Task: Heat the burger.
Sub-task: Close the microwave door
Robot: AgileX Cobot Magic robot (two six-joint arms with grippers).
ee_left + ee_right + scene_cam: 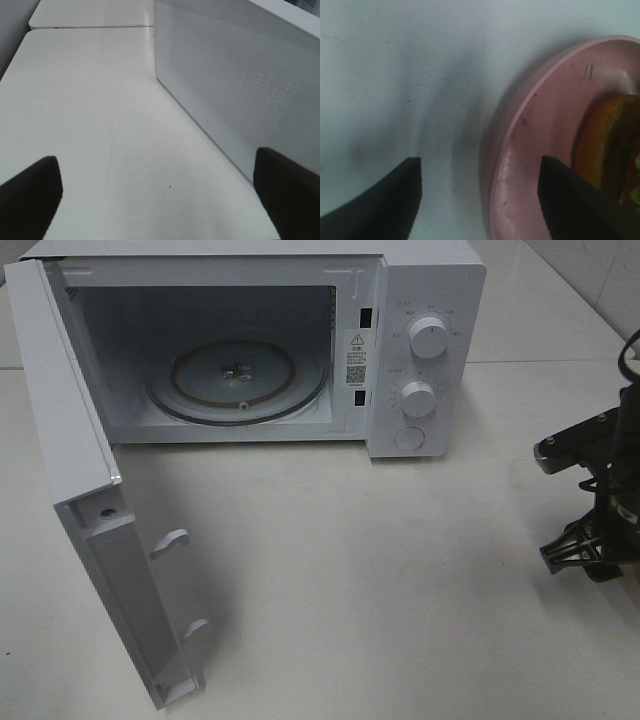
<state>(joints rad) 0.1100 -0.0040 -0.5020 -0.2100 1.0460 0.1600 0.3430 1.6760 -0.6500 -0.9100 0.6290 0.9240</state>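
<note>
Nearest in the high view, the white microwave door (95,500) stands swung wide open on the left, its inner face showing two white hooked latches (170,540). At the right edge of that view the black right arm (595,500) hangs over the white table (380,580).

The right pincer (480,195) has its two dark fingers (570,200) spread apart and grips nothing. One finger is over bare table, the other over the shallow round pink plate (530,150), so the plate's rim lies between them. On that plate sits the burger (610,145), seen only in part: a glossy golden-brown bun with a scrap of green lettuce at the frame's edge. It rests on the table outside the oven, just beside the pincer finger and apart from it.

The left pincer (160,195) is spread wide and empty, hovering low over the table next to the perforated white outer face of the door (235,80).

Farther back, the white boxy microwave oven (420,280) is open, its round clear glass turntable (238,380) bare in the cavity. A warning sticker (358,355) with a triangle sign and small print too fine to read sits on the frame. The control panel carries two white round knobs (430,337) and a round button (409,438); their markings are illegible.
</note>
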